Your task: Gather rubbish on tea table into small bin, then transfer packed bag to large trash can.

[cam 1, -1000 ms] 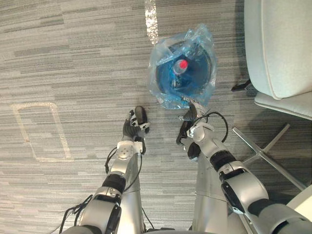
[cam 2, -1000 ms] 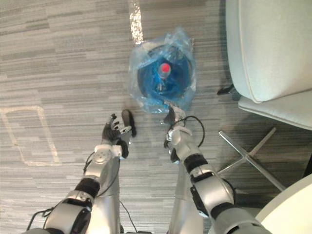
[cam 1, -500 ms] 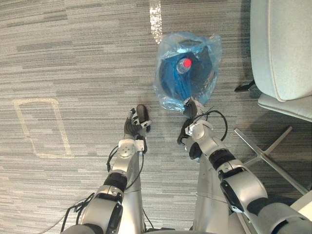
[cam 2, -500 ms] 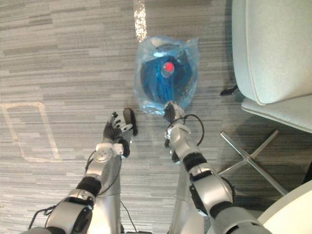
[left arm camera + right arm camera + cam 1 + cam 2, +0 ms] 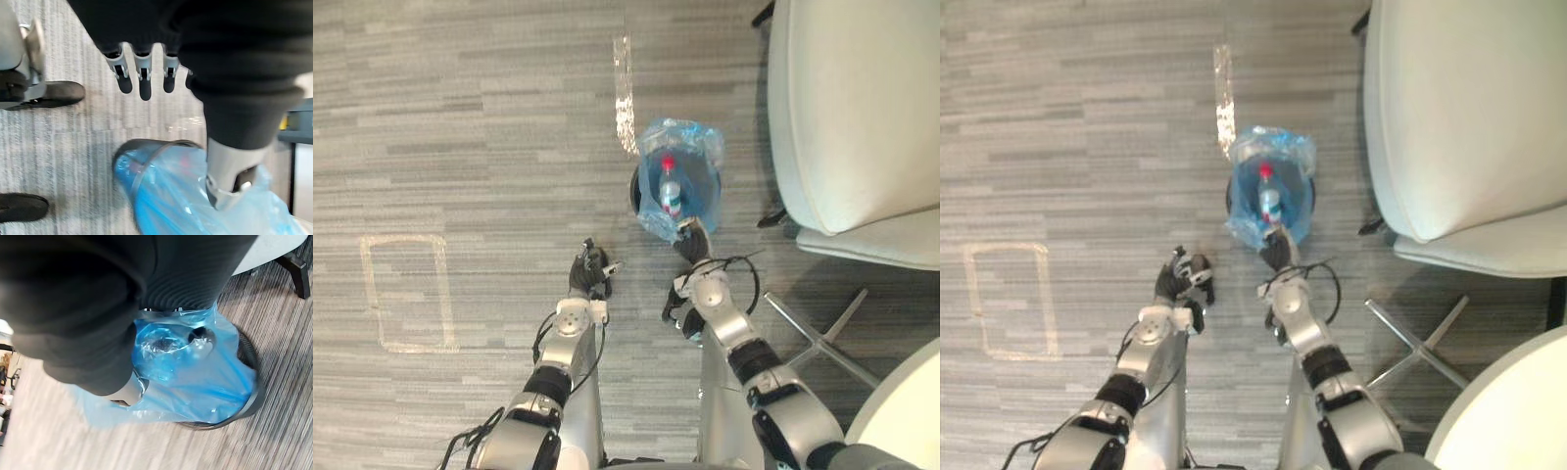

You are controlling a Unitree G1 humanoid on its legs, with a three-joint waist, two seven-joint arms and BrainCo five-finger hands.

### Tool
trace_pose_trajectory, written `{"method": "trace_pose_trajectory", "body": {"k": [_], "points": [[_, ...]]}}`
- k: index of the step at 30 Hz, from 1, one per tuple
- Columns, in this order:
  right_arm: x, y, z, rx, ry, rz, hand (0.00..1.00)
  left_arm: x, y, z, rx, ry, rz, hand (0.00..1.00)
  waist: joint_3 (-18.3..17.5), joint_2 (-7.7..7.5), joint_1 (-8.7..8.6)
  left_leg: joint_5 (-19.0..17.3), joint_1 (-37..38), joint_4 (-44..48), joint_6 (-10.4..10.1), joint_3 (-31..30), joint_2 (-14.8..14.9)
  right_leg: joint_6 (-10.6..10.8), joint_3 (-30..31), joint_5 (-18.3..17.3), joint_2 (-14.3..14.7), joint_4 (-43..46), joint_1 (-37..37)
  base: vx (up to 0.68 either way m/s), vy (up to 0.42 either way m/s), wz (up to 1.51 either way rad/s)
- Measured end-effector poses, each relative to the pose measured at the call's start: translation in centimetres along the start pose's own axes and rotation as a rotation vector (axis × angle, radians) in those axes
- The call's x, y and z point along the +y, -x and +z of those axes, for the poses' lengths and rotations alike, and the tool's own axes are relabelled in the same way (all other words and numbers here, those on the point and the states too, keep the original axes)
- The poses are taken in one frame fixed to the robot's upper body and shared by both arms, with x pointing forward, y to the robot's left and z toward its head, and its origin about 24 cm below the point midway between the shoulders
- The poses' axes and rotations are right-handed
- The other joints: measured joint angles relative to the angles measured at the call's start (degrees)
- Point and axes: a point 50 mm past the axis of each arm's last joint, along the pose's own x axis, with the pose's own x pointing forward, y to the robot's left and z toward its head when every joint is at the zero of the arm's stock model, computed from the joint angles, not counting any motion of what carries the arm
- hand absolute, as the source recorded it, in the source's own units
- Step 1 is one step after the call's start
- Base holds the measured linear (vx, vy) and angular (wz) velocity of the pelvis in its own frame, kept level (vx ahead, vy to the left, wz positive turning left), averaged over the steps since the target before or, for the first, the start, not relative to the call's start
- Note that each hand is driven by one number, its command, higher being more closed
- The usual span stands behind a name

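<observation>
Right robot hand (image 5: 691,246) — touching blue bag (image 5: 703,188), near edge

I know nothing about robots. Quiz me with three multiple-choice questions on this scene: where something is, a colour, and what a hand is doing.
1. Where does the bin stand?
A. on the floor beside the armchair
B. on the armchair's seat
C. on a shelf

2. The bottle's cap is:
A. green
B. red
C. yellow

3. The left hand is:
A. shut on the bottle
B. an empty fist
C. open, holding nothing

Answers:
1 A, it sits on the floor next to the armchair.
2 B, a red cap tops the bottle in the bin.
3 C, its fingers are straight and hold nothing.
</observation>
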Motion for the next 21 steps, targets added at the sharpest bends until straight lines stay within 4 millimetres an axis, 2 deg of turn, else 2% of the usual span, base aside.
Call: {"method": "trace_pose_trajectory", "body": {"k": [4,8,10,14,16,21], "points": [[1.4,1.9,-0.8,0.032,-0.077,0.061,1.00,0.5,1.7,-2.4,0.074,0.001,-0.002,0.00,-2.4,-2.04,-0.96,0.5,10.1,-5.0,-0.9,0.7,-0.5,1.1,-0.3,1.1,1.1,-7.1,10.7,0.13,0.000,0.01],[2.6,3.9,-2.4,0.101,-0.146,0.117,1.00,0.9,3.2,-4.7,0.151,-0.047,-0.040,0.00,-7.8,-4.07,-1.10,1.9,19.0,-13.6,-1.7,1.7,-2.3,2.1,0.5,2.6,1.7,-14.9,18.5,0.15,0.009,-0.02],[2.6,4.2,-2.9,0.118,-0.161,0.150,1.00,1.3,4.0,-5.9,0.199,-0.062,-0.041,0.00,-9.6,-3.80,-1.38,3.7,23.3,-18.9,-2.0,2.2,-3.2,2.3,0.8,4.5,2.3,-19.8,22.2,0.19,0.004,-0.11],[2.0,4.5,-3.6,0.140,-0.167,0.184,1.00,2.1,5.1,-7.1,0.246,-0.091,-0.053,0.00,-10.9,-3.47,-1.52,4.6,30.4,-23.7,-2.3,2.4,-3.8,3.0,2.2,6.4,3.4,-24.9,29.0,0.16,0.006,-0.14],[2.1,5.2,-4.1,0.158,-0.185,0.209,1.00,2.6,5.9,-7.8,0.268,-0.121,-0.065,0.00,-14.2,-3.41,-1.70,5.9,33.9,-28.2,-2.8,2.7,-4.0,3.3,2.8,7.8,4.0,-28.7,31.8,0.11,0.000,-0.14],[2.1,5.8,-3.6,0.136,-0.258,0.255,1.00,2.2,6.3,-6.7,0.197,-0.164,-0.120,0.00,-16.5,-2.55,-1.99,7.6,40.0,-34.2,-3.1,4.2,-4.3,3.5,5.2,10.0,5.3,-32.8,35.9,0.04,0.019,-0.22]]}}
